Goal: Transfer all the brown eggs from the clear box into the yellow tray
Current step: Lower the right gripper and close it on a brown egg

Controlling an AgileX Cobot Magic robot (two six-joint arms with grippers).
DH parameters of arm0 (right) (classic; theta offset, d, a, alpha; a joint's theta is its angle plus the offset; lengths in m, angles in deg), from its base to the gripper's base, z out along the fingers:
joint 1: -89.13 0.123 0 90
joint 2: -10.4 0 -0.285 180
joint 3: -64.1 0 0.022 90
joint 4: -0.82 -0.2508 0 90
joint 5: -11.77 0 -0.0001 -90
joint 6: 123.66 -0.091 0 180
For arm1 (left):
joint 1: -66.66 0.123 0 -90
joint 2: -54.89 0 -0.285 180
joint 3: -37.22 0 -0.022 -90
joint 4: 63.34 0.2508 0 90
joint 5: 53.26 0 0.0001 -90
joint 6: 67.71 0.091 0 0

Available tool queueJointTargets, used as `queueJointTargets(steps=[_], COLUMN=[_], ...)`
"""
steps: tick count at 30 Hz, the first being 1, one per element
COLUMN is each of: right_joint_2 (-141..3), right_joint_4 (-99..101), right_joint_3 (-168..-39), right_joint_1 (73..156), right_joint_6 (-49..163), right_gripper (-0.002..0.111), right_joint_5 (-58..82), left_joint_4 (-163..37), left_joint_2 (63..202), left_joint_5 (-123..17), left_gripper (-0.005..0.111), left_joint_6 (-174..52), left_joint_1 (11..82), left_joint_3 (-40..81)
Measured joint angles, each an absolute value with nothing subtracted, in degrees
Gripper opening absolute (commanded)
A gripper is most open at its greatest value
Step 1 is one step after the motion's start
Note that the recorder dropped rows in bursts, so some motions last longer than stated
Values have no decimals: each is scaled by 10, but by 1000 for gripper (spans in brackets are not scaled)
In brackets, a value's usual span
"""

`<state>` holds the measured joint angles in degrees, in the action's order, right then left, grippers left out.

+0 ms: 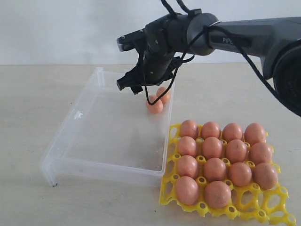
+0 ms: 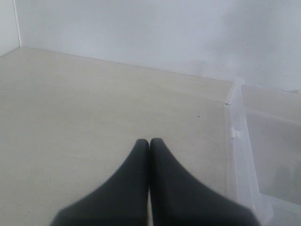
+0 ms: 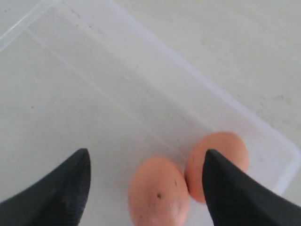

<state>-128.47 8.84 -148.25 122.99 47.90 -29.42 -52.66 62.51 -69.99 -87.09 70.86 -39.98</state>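
- The right claw (image 1: 134,86) hangs over the far right corner of the clear box (image 1: 101,172), its jaws spread wide and holding nothing.
- 2 brown eggs (image 1: 154,104) lie touching each other on the box floor in that corner, directly beneath the claw.
- From the right wrist camera, the right claw (image 3: 146,155) frames the pair. 1 egg (image 3: 157,193) sits between the 2 dark fingers (image 3: 51,193), and the second egg (image 3: 221,148) is partly hidden behind 1 of them.
- The yellow tray (image 1: 263,207) stands at the worktop's front right, its edge against the box's right wall.
- 14 tray eggs (image 1: 212,147) fill the tray's 3 far rows and 2 cups of the front row. The 2 cups (image 1: 254,197) at its front right corner are bare.
- The left claw (image 2: 149,141) is pressed fully together with nothing between its jaws. It is poised above the pale worktop (image 2: 84,108), beside the outer wall of the clear box (image 2: 235,136).
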Motion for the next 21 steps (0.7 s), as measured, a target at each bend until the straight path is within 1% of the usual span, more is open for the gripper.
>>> queueJointTargets(steps=[4, 9, 21], right_joint_2=[-1283, -1283, -1307], right_joint_4=[88, 88, 86], right_joint_3=[-1496, -1497, -1499], right_joint_1=[1230, 1230, 1230], right_joint_6=[441, 438, 621], right_gripper=[64, 64, 64], right_joint_5=[-372, -371, -392], left_joint_4=[-527, -527, -527], left_joint_2=[625, 625, 625], left_joint_5=[-700, -700, -700], left_gripper=[-4, -4, -4], left_joint_6=[-871, -871, -871], left_joint_1=[709, 709, 709], left_joint_3=[-400, -400, -400])
